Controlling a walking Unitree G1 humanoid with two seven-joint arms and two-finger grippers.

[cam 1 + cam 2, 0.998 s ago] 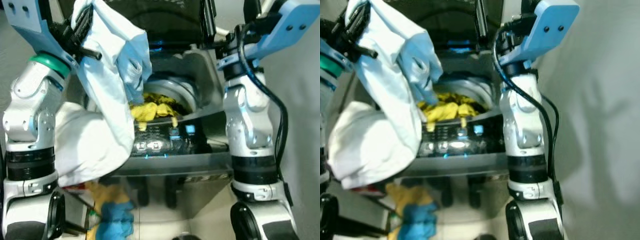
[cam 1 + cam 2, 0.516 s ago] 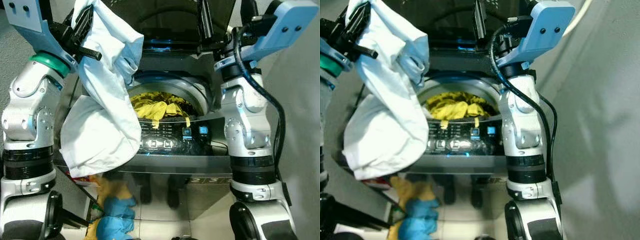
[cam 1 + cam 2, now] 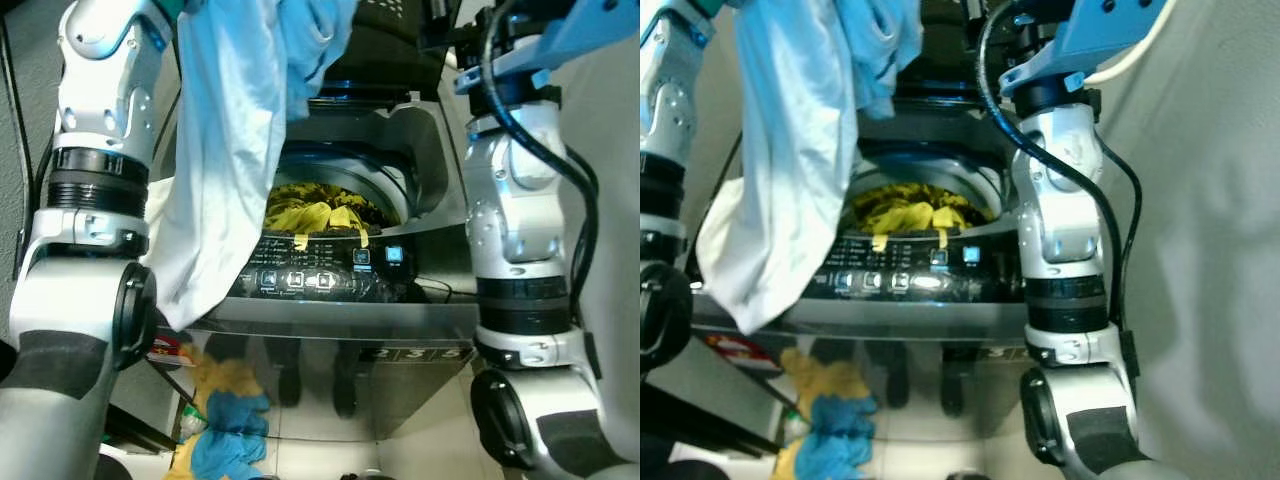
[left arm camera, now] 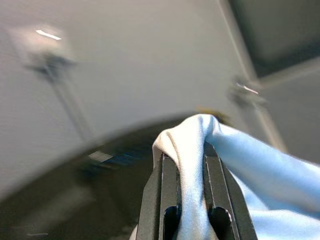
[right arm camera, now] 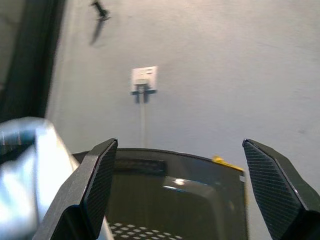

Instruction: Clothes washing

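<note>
Left wrist view: left hand (image 4: 189,172) clenched on pale blue garment (image 3: 235,150), hoisted above open washer (image 3: 400,150). Right hand (image 5: 182,185) released, idle. Loading step; next, lower garment into drum onto yellow laundry (image 3: 310,215).

Pale blue garment (image 3: 240,130) hanging over open washing machine (image 3: 340,240), yellow clothes (image 3: 315,215) inside

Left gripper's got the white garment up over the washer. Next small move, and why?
Probably carry the left gripper toward the drum opening before releasing. It is shut on the white garment, which hangs beside the drum, its hem draped over the washer's front left edge, not above the yellow clothes inside. The right gripper is open, holding nothing.
</note>
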